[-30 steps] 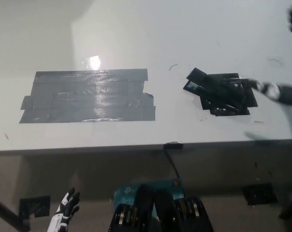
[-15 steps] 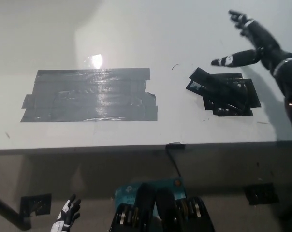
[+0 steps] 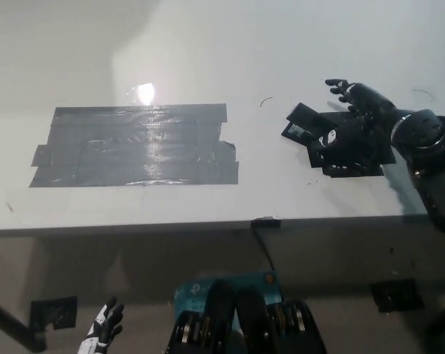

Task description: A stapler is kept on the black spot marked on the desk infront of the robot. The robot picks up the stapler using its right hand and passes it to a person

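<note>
step: reaching to grasp | right hand [image 3: 353, 118] spread over stapler [image 3: 340, 140] on black spot [image 3: 381, 147] | left hand [image 3: 103, 328] spread, low | next: close fingers around stapler

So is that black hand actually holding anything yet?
Not that the picture shows. The right hand is spread open over the stapler on the black spot; the left hand hangs empty below the desk.

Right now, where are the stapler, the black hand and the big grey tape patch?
stapler [image 3: 305, 124]: head view, its left end on the black spot.
right hand [image 3: 355, 122]: head view, middle of the hand above the stapler.
grey tape patch [image 3: 134, 144]: head view, its middle.
</note>
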`<state>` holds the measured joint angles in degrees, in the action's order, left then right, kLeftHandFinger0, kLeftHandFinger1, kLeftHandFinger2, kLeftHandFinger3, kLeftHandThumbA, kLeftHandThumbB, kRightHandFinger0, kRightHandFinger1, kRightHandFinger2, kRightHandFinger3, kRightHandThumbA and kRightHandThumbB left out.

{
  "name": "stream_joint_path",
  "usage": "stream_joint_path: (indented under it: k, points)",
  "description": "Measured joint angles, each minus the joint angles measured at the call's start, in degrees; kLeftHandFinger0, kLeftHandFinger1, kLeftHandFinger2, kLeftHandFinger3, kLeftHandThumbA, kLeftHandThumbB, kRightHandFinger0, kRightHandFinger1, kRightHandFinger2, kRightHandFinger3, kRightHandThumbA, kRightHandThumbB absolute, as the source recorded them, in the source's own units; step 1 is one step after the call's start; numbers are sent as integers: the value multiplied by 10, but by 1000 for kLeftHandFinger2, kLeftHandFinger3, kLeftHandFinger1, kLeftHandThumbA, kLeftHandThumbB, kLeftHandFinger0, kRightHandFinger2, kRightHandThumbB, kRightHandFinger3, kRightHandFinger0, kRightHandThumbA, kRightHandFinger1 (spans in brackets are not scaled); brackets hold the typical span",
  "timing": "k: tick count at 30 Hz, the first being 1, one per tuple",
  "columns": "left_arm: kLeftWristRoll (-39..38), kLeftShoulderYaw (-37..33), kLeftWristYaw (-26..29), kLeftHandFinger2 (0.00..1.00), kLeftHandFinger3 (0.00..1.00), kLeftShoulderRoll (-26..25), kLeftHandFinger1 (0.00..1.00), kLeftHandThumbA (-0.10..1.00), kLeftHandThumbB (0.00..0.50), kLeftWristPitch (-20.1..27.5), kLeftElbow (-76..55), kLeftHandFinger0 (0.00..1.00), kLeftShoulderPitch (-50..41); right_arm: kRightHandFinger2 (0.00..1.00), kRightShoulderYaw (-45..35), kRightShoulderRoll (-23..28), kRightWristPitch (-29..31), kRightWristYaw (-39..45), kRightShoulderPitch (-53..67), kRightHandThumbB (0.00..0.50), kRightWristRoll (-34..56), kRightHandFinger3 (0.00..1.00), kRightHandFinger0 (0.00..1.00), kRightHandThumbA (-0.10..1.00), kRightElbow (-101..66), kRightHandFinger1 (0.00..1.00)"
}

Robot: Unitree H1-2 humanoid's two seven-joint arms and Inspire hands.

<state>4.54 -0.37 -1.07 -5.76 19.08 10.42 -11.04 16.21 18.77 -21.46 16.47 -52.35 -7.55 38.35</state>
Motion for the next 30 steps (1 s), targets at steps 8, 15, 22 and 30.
stream_joint_path:
  k: [8,15,22,30]
  points:
    - [0,-2,0,1000,1000,0,1000,1000,500,0,0,1000,-2,1000,11,0,3,10,0,388,-11,1000,1000,1000,9,1000]
    - [0,-2,0,1000,1000,0,1000,1000,500,1,-1,1000,-3,1000,30,0,3,17,0,381,-32,1000,1000,1000,9,1000]
    - [0,-2,0,1000,1000,0,1000,1000,500,1,-3,1000,-5,1000,36,-1,3,20,-2,397,-44,1000,1000,1000,9,1000]
    - [0,-3,0,1000,1000,0,1000,1000,500,0,-8,1000,-4,1000,63,-2,3,28,-6,338,-65,1000,1000,1000,11,1000]
